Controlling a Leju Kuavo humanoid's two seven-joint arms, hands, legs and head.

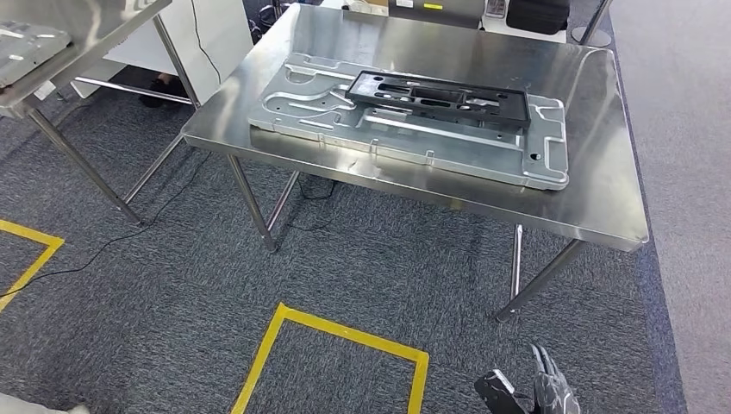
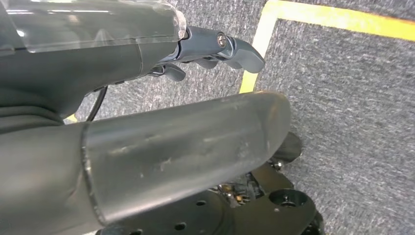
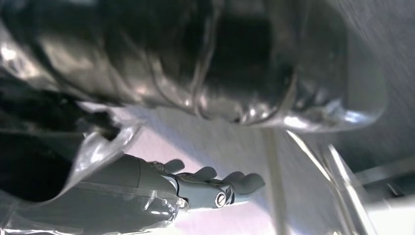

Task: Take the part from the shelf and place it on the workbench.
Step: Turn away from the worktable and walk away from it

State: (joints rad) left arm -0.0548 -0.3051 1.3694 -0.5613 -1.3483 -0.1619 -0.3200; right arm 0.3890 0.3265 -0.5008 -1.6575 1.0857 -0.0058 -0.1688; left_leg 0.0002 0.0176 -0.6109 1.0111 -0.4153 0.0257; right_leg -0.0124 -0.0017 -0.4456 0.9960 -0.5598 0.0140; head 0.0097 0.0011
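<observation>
On the table [image 1: 595,207], we find the black part [image 1: 440,97] lying flat on a large silver stamped panel [image 1: 414,142].

The part sits on the panel's far half, toward the table's far edge. We see the right hand [image 1: 539,390] low over the carpet, near a yellow floor marking [image 1: 332,332]; its fingers [image 3: 230,183] extend loosely apart, holding nothing. The left hand [image 2: 186,132] hangs over the carpet, fingers [image 2: 230,49] likewise extended and empty.
</observation>
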